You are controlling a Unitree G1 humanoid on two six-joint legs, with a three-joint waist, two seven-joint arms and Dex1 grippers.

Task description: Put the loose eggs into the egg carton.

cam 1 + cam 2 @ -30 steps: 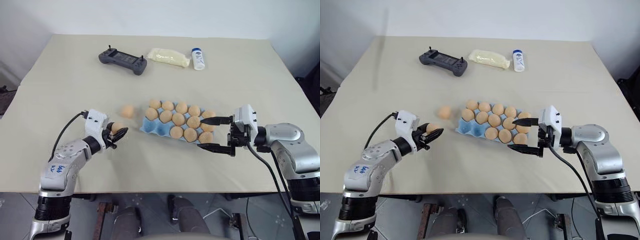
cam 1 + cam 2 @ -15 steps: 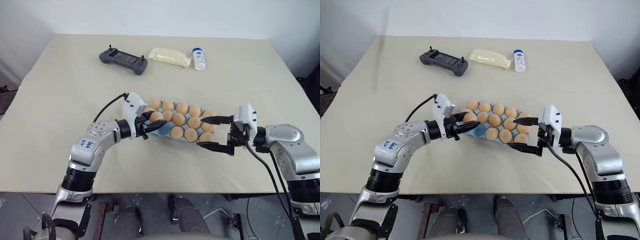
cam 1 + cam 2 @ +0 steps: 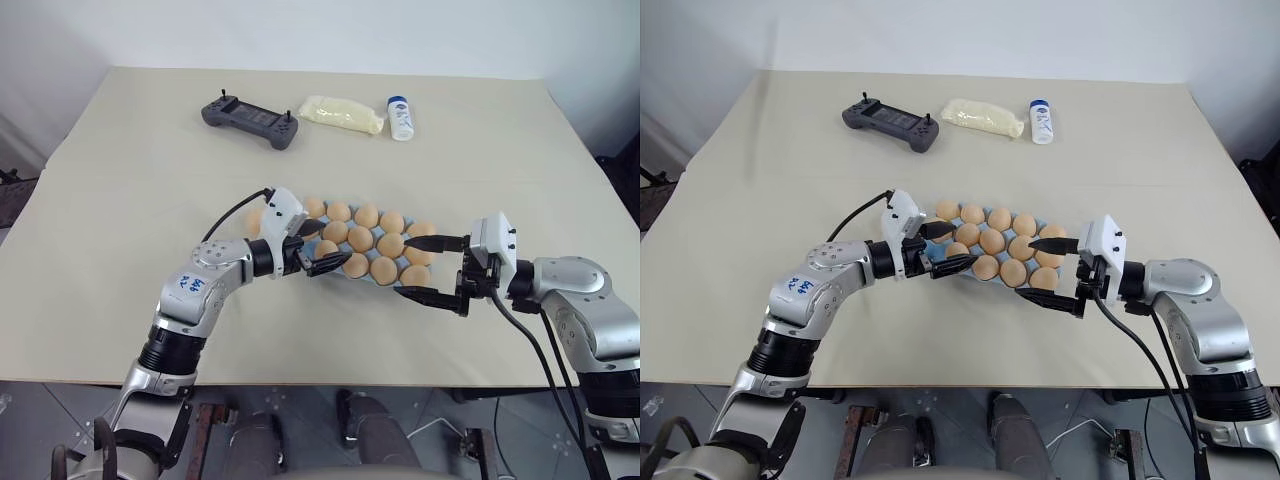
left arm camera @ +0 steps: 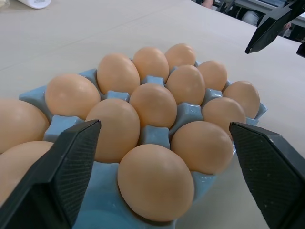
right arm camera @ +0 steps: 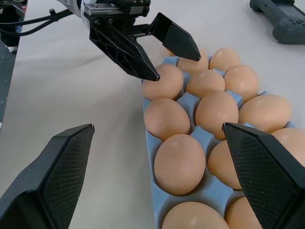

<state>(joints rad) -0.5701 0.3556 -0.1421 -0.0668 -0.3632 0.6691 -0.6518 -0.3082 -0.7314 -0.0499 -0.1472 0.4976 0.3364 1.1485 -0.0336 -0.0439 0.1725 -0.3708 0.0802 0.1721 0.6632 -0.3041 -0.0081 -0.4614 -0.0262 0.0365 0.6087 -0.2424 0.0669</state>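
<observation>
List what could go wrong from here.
1. The open left end effector straddles the front-row egg next to the empty corner cup in the egg carton. Pulling back crookedly could clip it or its neighbours.
2. The open right end effector hangs close to the carton's other end. A small drift could shove the carton.
3. A loose egg lies partly hidden by the left wrist and could get knocked rolling.

Both head views look forward and down from above the near edge of the surface (image 3: 120, 160), taking in its whole top; they share nearly the same scene, slightly offset sideways. The left wrist view sits low and close at the egg carton (image 4: 157, 136), facing along its rows toward the right hand (image 3: 432, 268). The right wrist view faces back across the same carton toward the left hand (image 5: 157, 47), at its 12 o'clock.
</observation>
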